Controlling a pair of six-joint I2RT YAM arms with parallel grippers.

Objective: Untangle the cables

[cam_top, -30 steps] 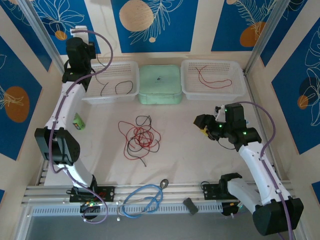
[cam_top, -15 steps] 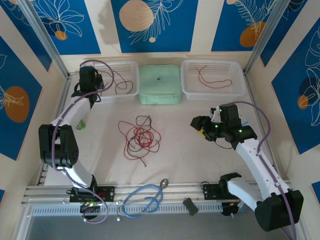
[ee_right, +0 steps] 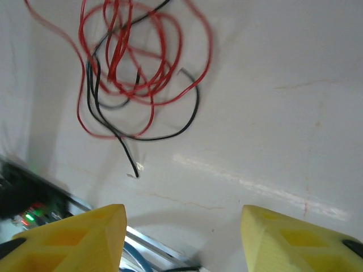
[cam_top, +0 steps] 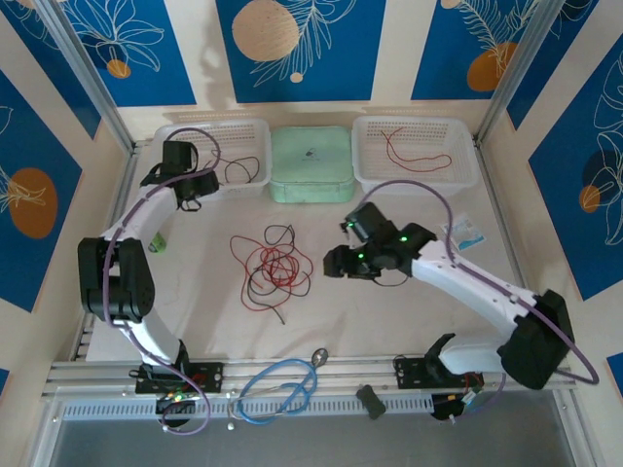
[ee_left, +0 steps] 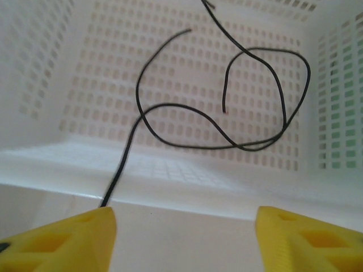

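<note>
A tangle of red and black cables (cam_top: 274,267) lies mid-table; in the right wrist view the tangle (ee_right: 129,68) sits ahead of my fingers. My right gripper (cam_top: 337,264) (ee_right: 182,229) hovers just right of it, open, nothing between its yellow fingertips (ee_right: 85,232). My left gripper (cam_top: 193,193) (ee_left: 184,229) stands open at the front rim of the left basket (cam_top: 210,126). A black cable (ee_left: 238,113) lies looped inside that basket (ee_left: 170,170), one end trailing over the rim beside my left fingertip (ee_left: 68,238). A red cable (cam_top: 419,151) lies in the right basket (cam_top: 414,123).
A pale green lidded box (cam_top: 311,165) stands between the two baskets. A light-blue looped cable (cam_top: 277,389) and a small metal piece (cam_top: 319,357) lie at the near rail. A small green object (cam_top: 156,239) sits by the left arm, a card (cam_top: 465,233) at right.
The left gripper came down from above the left basket to its front rim and opened, leaving the black cable in the basket. The right arm swung left toward the tangle.
</note>
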